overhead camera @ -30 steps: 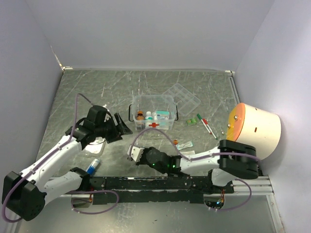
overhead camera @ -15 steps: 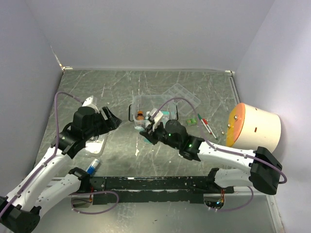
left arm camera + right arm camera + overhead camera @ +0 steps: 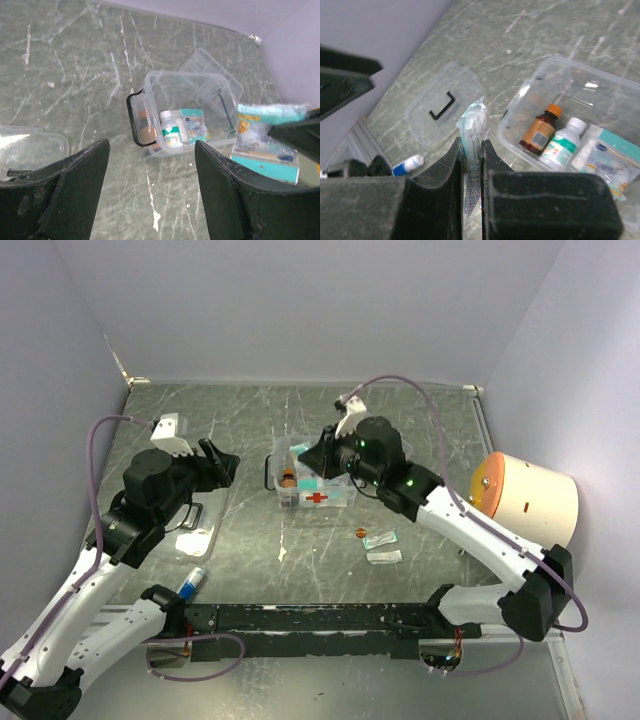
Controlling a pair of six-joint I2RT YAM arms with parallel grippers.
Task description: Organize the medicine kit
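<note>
Currently, the main change concerns the right gripper (image 3: 471,147). One second ago it lay low in front of the kit; it has since swung up and away to hang over the medicine kit (image 3: 318,496). It is pinched almost closed on a flat teal-and-white packet (image 3: 472,125), held on edge. The left gripper (image 3: 218,462) has drawn back to the left. Its jaws stand wide apart with nothing between them, above the lid (image 3: 196,525). The kit has not moved and sits open at the middle of the table (image 3: 250,415).

Judgement: the packet is in transit, and the next step is release into the kit. The left gripper is clear of that path.

Count, largest first:
- Cream drum (image 3: 530,502) with an orange face, at the right edge: one.
- Kit: one.
- Clear lid with black handle, left of the kit: one.
- Compartmented tray (image 3: 212,62), at the kit's far right corner, contact not discernible: one.
- Bottles in the kit: two, a brown bottle (image 3: 538,132) and a white bottle (image 3: 561,145).
- Teal pack (image 3: 607,160) in the kit: at least one.
- Loose sachets (image 3: 381,539), near and right of the kit: two.
- Blue-and-white tube (image 3: 192,582) by the rail: one.
- Small orange item (image 3: 361,532): one, kind not discernible.
</note>
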